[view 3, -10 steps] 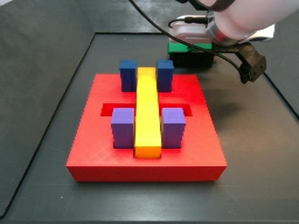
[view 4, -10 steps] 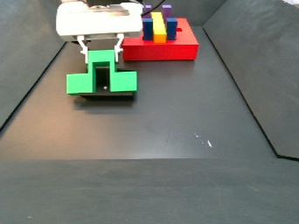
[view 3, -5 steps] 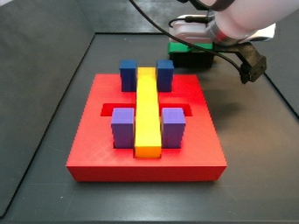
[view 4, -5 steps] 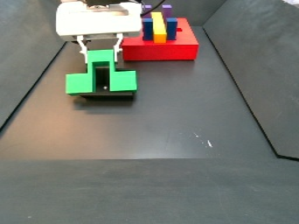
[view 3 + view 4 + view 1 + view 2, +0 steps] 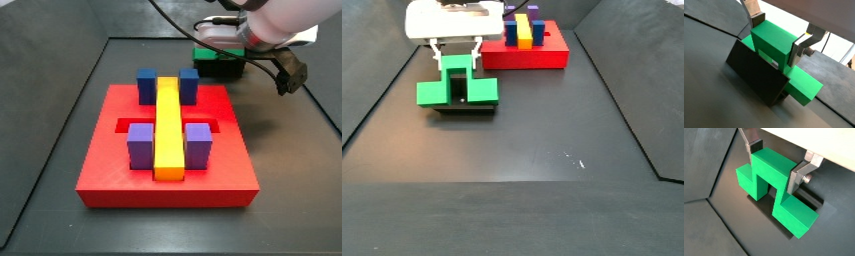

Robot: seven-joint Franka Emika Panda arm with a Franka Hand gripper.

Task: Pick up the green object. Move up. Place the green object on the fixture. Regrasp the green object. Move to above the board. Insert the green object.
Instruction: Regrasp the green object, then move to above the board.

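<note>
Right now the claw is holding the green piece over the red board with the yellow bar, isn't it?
Not over the board. The gripper has its fingers on either side of the green object's raised middle, and that piece sits on the black fixture, apart from the red board. A side view shows this; the yellow bar is indeed on the board.

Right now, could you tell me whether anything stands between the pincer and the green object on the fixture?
Nothing visible does. The pincer sits directly over the green object, its fingers flanking the raised middle in both wrist views. The piece rests on the fixture, with the board farther off.
</note>
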